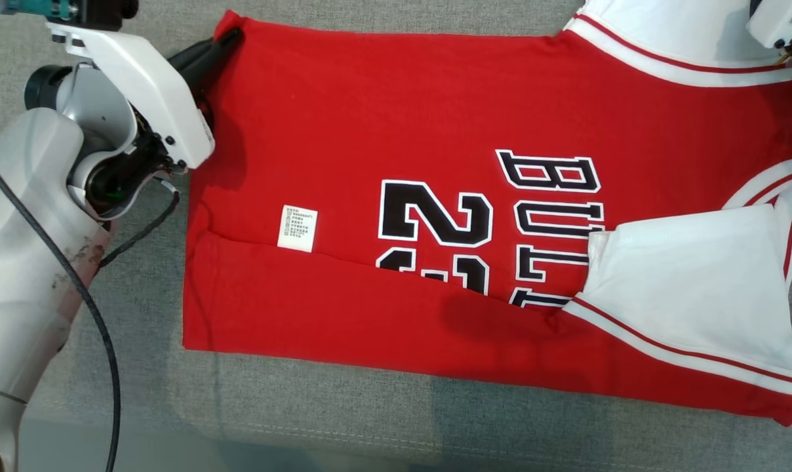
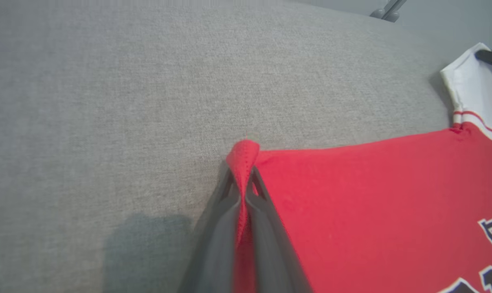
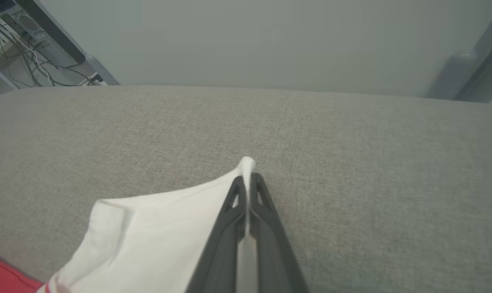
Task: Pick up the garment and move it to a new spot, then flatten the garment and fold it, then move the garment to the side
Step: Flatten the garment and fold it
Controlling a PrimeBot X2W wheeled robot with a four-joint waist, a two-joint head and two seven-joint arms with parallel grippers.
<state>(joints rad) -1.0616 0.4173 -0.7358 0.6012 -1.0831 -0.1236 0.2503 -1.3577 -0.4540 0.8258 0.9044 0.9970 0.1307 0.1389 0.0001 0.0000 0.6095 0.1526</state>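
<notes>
Head view, red jersey (image 1: 396, 118) on grey fabric (image 1: 370, 419), left end effector (image 1: 229, 39) pinching its 10 o'clock corner, right end effector (image 3: 248, 185) pinching white sleeve (image 3: 156, 228) at 1 o'clock.

grey fabric cushion (image 3: 352, 162), pale wall (image 3: 250, 40)

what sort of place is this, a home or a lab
Probably a lab or test room: the red jersey lies on a grey upholstered cushion, with a bare wall behind and loose cables beside an equipment box off one corner.
</notes>
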